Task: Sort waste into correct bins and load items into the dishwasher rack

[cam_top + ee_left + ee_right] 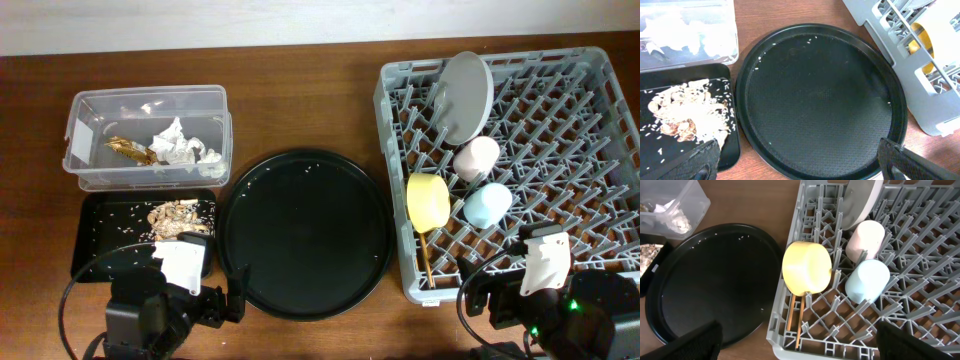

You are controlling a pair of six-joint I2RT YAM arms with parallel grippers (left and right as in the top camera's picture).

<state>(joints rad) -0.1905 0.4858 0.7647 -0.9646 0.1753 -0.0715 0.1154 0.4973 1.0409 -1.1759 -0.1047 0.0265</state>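
Note:
The grey dishwasher rack [590, 120] holds the grey-green plate [467, 95] on edge, the pink cup [476, 157], the light-blue cup [487, 205], the yellow bowl [428, 199] and the wooden chopsticks [795, 322]. The clear tub [90, 110] holds white paper wads [178, 143] and the gold-brown wrapper [130, 150]. The shallow black tray [100, 240] holds brownish food scraps [178, 217]. My left gripper [797, 162] is open and empty over the round tray's near edge. My right gripper [797, 342] is open and empty at the rack's near left corner.
A large round black tray [305, 232] with a few rice grains lies between the bins and the rack. Bare wooden table shows along the back and near edges.

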